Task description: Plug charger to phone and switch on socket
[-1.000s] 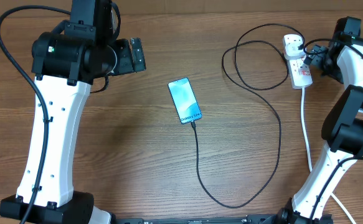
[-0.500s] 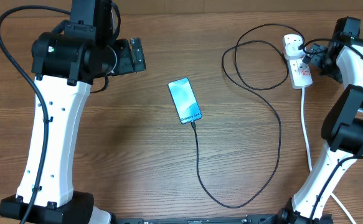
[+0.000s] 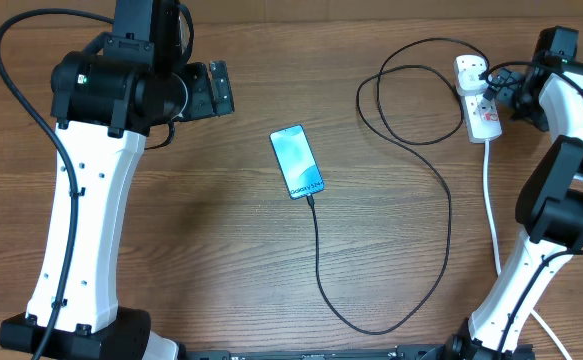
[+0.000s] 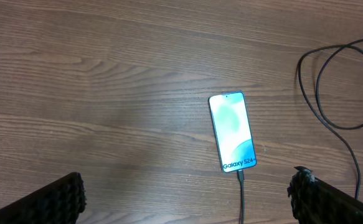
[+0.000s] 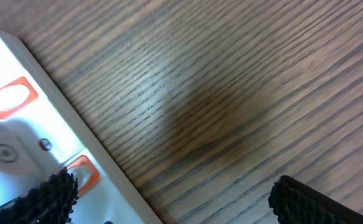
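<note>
The phone (image 3: 297, 162) lies face up mid-table with its blue screen lit, also seen in the left wrist view as the phone (image 4: 232, 130). The thin black charger (image 3: 447, 210) is seated in the phone's lower edge, where the charger (image 4: 241, 190) runs toward me; it loops round to the far end of the white socket (image 3: 481, 112). My left gripper (image 3: 216, 88) hovers up and left of the phone, open and empty, left gripper (image 4: 187, 190). My right gripper (image 3: 499, 95) is open beside the socket (image 5: 25, 155), one finger (image 5: 47, 199) by an orange switch (image 5: 81, 171).
The socket's thick white cord (image 3: 491, 210) runs down the right side toward the right arm's base. A second orange switch (image 5: 7, 99) sits further along the strip. Cable loops (image 4: 334, 93) lie right of the phone.
</note>
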`<action>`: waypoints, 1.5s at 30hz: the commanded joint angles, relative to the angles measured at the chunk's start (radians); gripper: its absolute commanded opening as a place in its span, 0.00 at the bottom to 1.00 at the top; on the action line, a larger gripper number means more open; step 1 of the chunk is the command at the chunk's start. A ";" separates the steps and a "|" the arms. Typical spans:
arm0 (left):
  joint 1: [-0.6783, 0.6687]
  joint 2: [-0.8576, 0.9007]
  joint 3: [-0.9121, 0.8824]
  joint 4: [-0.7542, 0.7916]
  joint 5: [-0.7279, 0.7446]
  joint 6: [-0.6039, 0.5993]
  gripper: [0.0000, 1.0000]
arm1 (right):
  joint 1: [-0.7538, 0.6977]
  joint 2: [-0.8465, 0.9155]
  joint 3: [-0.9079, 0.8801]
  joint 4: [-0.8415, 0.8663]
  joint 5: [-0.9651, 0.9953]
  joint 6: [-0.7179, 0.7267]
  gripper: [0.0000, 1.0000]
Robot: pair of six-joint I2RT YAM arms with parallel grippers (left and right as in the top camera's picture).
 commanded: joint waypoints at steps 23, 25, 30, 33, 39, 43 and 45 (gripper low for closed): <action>-0.008 0.002 0.003 0.005 -0.013 0.022 1.00 | 0.002 0.043 0.017 0.034 0.000 0.006 1.00; -0.008 0.002 0.003 0.006 -0.013 0.022 0.99 | 0.002 0.043 0.017 0.037 0.000 0.006 1.00; -0.007 0.002 0.003 0.010 -0.013 0.022 1.00 | 0.002 0.043 0.016 0.039 0.000 0.006 1.00; -0.008 0.002 0.003 0.010 -0.013 0.022 1.00 | 0.002 0.043 0.014 0.037 0.000 0.006 1.00; -0.007 0.002 0.003 0.010 -0.013 0.022 1.00 | 0.002 0.055 0.014 0.026 0.005 0.005 1.00; -0.007 0.002 0.003 0.010 -0.013 0.022 1.00 | 0.001 0.078 0.014 0.021 0.008 0.002 1.00; -0.007 0.002 0.003 0.011 -0.013 0.022 1.00 | 0.001 0.085 0.014 0.019 0.008 0.002 1.00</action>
